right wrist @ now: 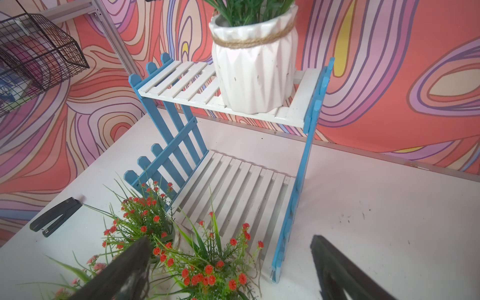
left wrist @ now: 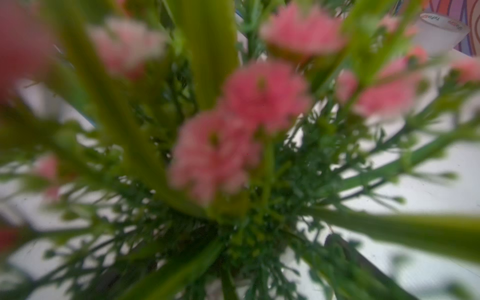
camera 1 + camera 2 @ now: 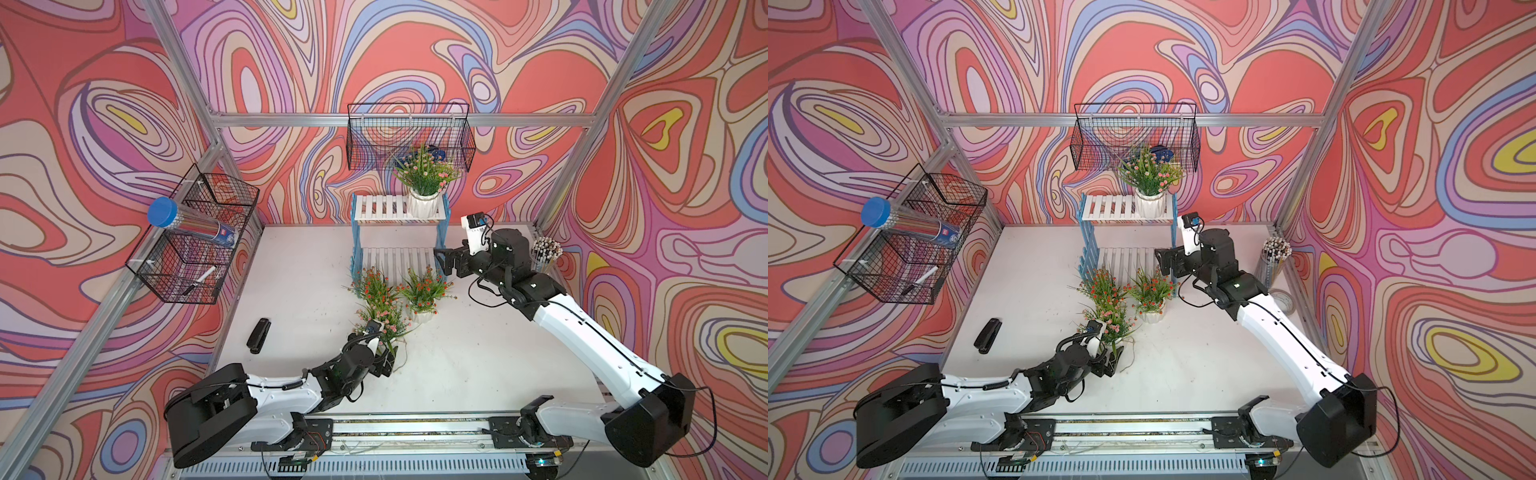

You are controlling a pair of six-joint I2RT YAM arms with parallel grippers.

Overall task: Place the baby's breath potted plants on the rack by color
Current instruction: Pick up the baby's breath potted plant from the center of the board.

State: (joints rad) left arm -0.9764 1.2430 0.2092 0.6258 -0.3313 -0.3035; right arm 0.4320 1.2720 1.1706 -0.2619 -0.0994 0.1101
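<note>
Rack (image 3: pixel 382 208): at the back of the worktop (image 3: pixel 478 353), against the wall; two white slatted shelves between blue side frames.
Shelved pink plant (image 3: pixel 424 174): upright in its white pot on the top shelf, at the end nearer the right arm.
Red plant (image 3: pixel 374 286): on the worktop just in front of the lower shelf, its leaves overlapping the frame on the stapler side.
Other red plant (image 3: pixel 424 291): upright just beside it, white pot showing, before the lower shelf's other half.
Second pink plant (image 3: pixel 388 320): nearer the arm bases than the red ones, its leaves touching the red plant. I cannot tell whether it is resting on the worktop. Its blurred blossoms (image 2: pixel 259 104) fill the left wrist view.
Left pincer (image 3: pixel 388 363): at the foot of the second pink plant, half under the foliage. It is spread, not pinching the pot.
Right pincer (image 1: pixel 230 240): spread wide, holding nothing; just beside the rack's frame on the right-arm side, well above the lower shelf.
Stapler (image 3: pixel 259 336): flat on the worktop, well apart from the plants, on the left arm's side.
</note>
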